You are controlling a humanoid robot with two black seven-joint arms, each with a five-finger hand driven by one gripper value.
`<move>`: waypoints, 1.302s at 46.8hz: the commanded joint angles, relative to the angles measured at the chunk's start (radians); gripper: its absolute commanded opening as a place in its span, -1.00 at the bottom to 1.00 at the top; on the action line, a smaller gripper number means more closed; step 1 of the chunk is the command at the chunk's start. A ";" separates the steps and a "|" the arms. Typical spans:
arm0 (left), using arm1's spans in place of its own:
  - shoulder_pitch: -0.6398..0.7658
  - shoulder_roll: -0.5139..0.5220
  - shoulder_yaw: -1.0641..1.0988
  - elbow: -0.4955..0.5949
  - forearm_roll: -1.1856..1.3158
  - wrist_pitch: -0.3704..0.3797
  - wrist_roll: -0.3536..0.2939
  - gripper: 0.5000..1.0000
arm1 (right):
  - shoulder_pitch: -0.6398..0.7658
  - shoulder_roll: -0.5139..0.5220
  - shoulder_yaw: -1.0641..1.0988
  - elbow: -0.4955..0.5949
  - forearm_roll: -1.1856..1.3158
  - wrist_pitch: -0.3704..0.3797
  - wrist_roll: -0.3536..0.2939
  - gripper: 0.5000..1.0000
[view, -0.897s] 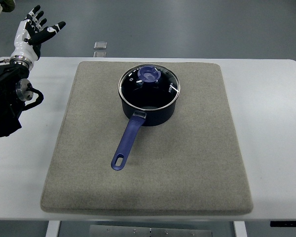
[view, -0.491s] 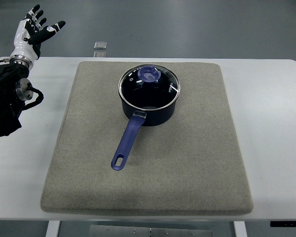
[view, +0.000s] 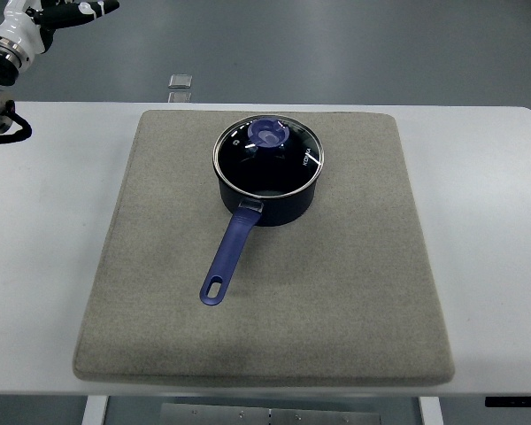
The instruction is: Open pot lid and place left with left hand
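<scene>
A dark blue saucepan (view: pixel 267 197) stands on the grey mat (view: pixel 336 283), toward its far middle. The long blue handle (view: pixel 228 257) points toward the near left. A glass lid (view: pixel 288 164) with a steel rim and a round blue knob (view: pixel 267 133) sits closed on the pot. My left hand (view: pixel 66 9) is raised at the top left corner, far from the pot and partly cut off by the picture's edge. Its thumb is stretched out and it holds nothing. The right arm does not show.
The mat covers most of a white table (view: pixel 44 266), leaving bare white strips to its left and right. A small grey square object (view: pixel 180 81) lies on the floor just beyond the table's far edge.
My left arm has lifted up and away toward the top left corner, so the dark forearm no longer lies over the table's left side. Pot and lid have not moved.
</scene>
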 commanded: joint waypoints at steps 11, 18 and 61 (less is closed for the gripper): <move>-0.090 0.025 0.100 -0.033 0.366 -0.071 -0.005 0.95 | -0.001 0.000 0.000 0.000 0.000 0.000 0.000 0.67; -0.115 0.036 0.098 -0.105 0.458 -0.069 -0.012 0.95 | 0.000 0.000 0.000 0.000 0.000 0.000 0.000 0.67; -0.247 0.036 0.124 -0.262 0.585 -0.015 -0.015 0.96 | -0.001 0.000 0.000 0.000 0.000 0.000 0.000 0.67</move>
